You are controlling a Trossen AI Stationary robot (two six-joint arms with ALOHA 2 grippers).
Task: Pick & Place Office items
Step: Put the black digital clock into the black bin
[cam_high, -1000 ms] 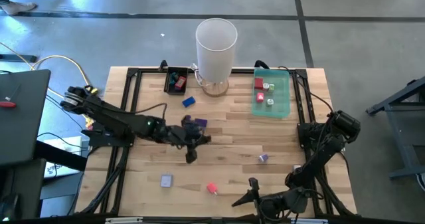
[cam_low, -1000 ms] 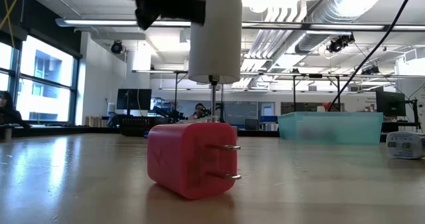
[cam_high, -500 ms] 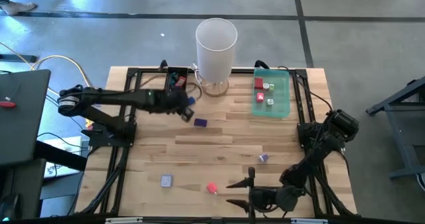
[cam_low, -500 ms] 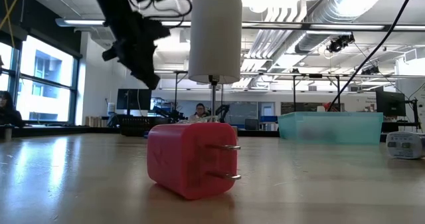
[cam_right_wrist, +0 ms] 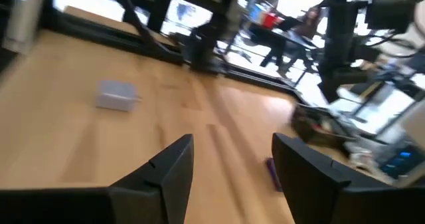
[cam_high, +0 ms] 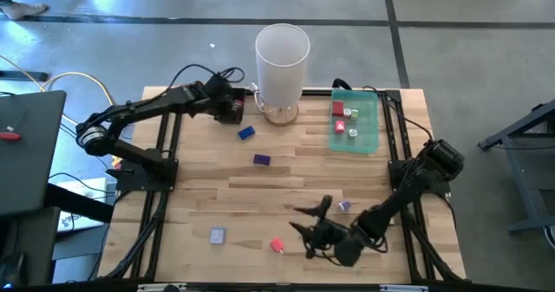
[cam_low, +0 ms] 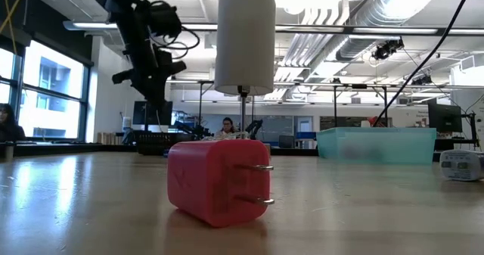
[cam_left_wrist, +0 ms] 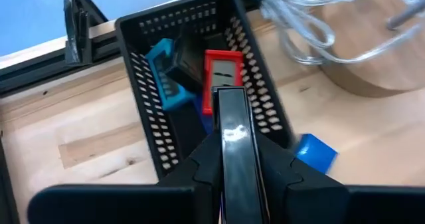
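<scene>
The office items lie scattered over the wooden table (cam_high: 286, 166). In the high view a red plug (cam_high: 277, 245) and a grey block (cam_high: 217, 235) sit at the lower middle, a small purple piece (cam_high: 344, 206) to the right of centre, a purple block (cam_high: 262, 160) at centre, and a blue block (cam_high: 246, 133) just above it. More pieces rest in the small black tray (cam_left_wrist: 153, 131) at upper left and in the green tray (cam_high: 375, 127) at upper right.

The left gripper (cam_high: 231, 104) hangs over the black tray, its fingers closed on a long, shiny black item. The right gripper (cam_high: 308, 219) hovers at lower centre, just right of the red plug, fingers apart and empty. A white cylinder (cam_high: 282, 60) stands at top centre.
</scene>
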